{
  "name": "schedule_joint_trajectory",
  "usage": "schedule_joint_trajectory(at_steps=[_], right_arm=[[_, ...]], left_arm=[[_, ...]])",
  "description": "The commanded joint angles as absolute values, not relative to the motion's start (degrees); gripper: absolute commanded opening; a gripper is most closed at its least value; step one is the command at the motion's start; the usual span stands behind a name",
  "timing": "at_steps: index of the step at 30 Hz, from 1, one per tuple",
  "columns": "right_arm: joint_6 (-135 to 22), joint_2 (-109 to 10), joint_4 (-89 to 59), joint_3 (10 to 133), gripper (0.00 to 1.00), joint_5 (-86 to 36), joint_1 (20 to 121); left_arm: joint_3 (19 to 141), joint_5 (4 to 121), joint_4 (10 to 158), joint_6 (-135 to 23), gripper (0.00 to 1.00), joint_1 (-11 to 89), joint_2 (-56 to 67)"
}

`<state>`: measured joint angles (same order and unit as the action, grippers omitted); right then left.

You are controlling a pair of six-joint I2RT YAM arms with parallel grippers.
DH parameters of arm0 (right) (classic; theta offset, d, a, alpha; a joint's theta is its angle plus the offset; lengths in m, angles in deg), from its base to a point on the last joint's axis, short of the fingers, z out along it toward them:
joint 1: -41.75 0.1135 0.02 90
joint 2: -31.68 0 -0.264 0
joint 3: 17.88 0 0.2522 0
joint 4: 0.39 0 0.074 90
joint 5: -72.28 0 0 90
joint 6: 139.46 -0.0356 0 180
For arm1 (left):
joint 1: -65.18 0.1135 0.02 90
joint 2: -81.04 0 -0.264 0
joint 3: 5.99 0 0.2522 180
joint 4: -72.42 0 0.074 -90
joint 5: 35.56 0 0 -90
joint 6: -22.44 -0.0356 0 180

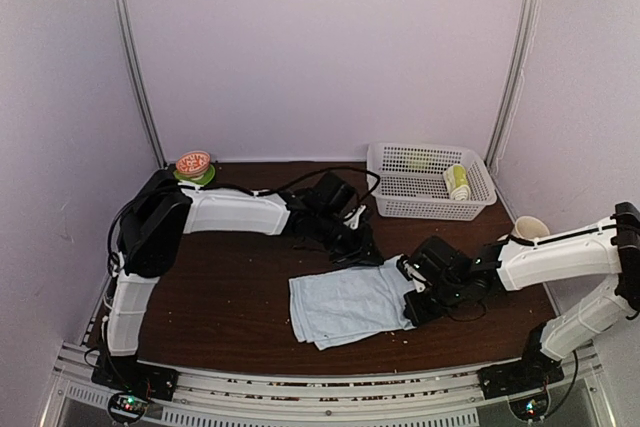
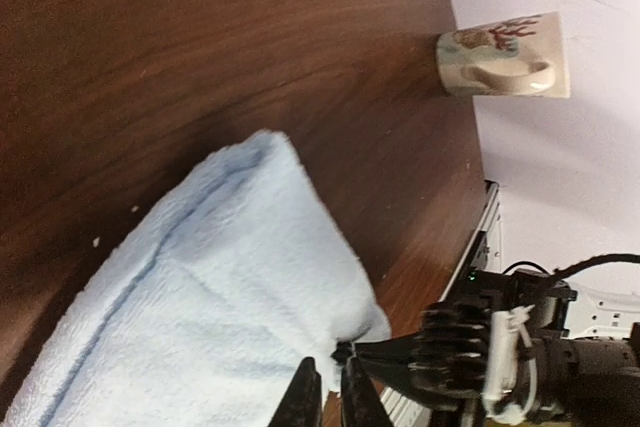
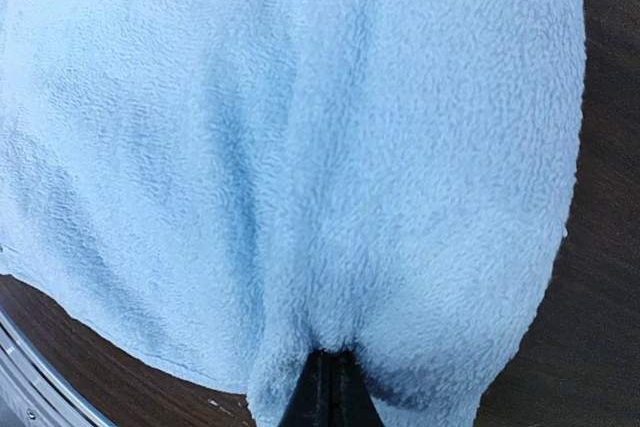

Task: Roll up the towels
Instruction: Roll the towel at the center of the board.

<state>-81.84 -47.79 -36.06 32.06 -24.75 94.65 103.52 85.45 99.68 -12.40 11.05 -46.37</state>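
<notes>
The table is dark brown wood with a few pale crumbs on it. Plain lilac walls close it on three sides, and a metal rail stands in each back corner.

The blue towel lies flat near the front middle of the table, folded, with one fold line running along it. The right end effector is at its right edge, and the wrist view shows its fingers pressed together with the cloth bunched between them. The left end effector is at the far edge of the towel with its fingers almost closed. I cannot tell if cloth is between them.

The green towel is rolled and lies in the white basket at the back right. A cup is near the right wall. A small round thing, red on green, is at the back left corner.
</notes>
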Motion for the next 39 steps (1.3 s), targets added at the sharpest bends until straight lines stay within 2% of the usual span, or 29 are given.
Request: schedule_joint_trajectory(at_steps=[1, 10, 15, 21, 26, 31, 39], right_arm=[[-83.09, -48.54, -35.16, 30.37, 0.03, -23.2, 95.11], [-82.95, -44.36, -36.02, 30.79, 0.07, -23.01, 95.11], [-81.59, -39.16, -38.15, 31.66, 0.29, -22.34, 95.14], [-82.6, -34.38, -41.72, 33.56, 0.45, -20.13, 92.65], [-85.89, -31.99, -35.44, 30.43, 0.59, -28.16, 85.32], [-88.45, -35.09, -28.67, 27.59, 0.62, -38.01, 79.78], [-90.94, -40.45, -20.54, 22.71, 0.61, -43.12, 75.22]], left_arm=[[108.96, 85.35, 98.38, -14.01, 0.08, 9.99, -46.6], [115.48, 88.16, 98.56, -12.75, 0.07, 9.76, -55.86], [115.97, 88.35, 98.21, -12.8, 0.07, 10.26, -58.92], [113.84, 88.17, 97.5, -12.76, 0.06, 11.02, -59.39], [112.01, 87.55, 97.32, -13.46, 0.06, 11.0, -58.17], [110.51, 86.54, 98.04, -14.8, 0.06, 11.04, -57.04], [108.53, 86.57, 98.39, -15.9, 0.05, 11.04, -56.36]])
